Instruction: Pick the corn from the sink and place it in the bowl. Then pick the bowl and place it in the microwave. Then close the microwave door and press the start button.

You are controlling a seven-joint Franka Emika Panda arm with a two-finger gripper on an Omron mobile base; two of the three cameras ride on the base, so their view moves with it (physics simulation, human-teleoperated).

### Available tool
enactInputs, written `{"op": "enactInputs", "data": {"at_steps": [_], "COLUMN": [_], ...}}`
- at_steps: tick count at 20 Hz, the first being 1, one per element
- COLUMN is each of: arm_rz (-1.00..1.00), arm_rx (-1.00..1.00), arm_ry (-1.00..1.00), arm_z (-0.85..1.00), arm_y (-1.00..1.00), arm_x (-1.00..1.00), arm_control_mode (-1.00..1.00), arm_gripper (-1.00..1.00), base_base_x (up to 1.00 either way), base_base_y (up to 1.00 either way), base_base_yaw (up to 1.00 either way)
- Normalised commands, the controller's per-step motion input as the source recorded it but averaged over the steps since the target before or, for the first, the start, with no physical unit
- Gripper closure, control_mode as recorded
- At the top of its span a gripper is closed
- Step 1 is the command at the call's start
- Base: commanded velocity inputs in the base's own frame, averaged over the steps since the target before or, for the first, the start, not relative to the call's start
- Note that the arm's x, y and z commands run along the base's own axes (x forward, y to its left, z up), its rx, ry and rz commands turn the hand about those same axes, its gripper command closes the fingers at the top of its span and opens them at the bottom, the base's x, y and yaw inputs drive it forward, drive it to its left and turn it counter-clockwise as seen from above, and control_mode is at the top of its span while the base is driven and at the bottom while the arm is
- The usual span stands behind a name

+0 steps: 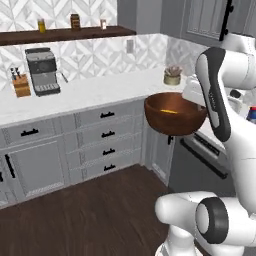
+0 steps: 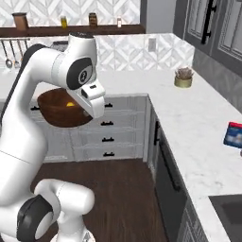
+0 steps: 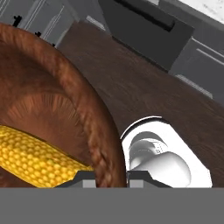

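bowl held up in the air above the wooden floor, just off the desk corner, claw nearly closed, pinching the bowl's rim, corn lying inside the bowl, just beside the claw

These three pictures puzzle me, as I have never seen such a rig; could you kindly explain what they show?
A white robot arm on a driving base works in a simulated kitchen. Two cameras ride on the base, behind the arm to its left and right. The third looks along the gripper, whose fingertips straddle the rim of a wooden bowl. The bowl is held in the air above the wooden floor, with the yellow corn lying inside. On the counter stand a coffee machine, a knife block and a small potted plant.
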Motion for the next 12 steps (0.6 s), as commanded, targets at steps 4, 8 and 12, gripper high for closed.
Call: {"op": "enactInputs", "data": {"at_steps": [4,8,12], "arm_rz": [0.00,0.00,0.00], "arm_rx": [0.00,0.00,0.00], "arm_ry": [0.00,0.00,0.00], "arm_z": [0.00,0.00,0.00], "arm_y": [0.00,0.00,0.00], "arm_x": [0.00,0.00,0.00], "arm_control_mode": [1.00,1.00,1.00], "arm_gripper": [1.00,1.00,1.00], "base_base_x": [0.00,0.00,0.00], "base_base_y": [0.35,0.35,0.36], "base_base_yaw": [0.94,0.93,0.93]}}
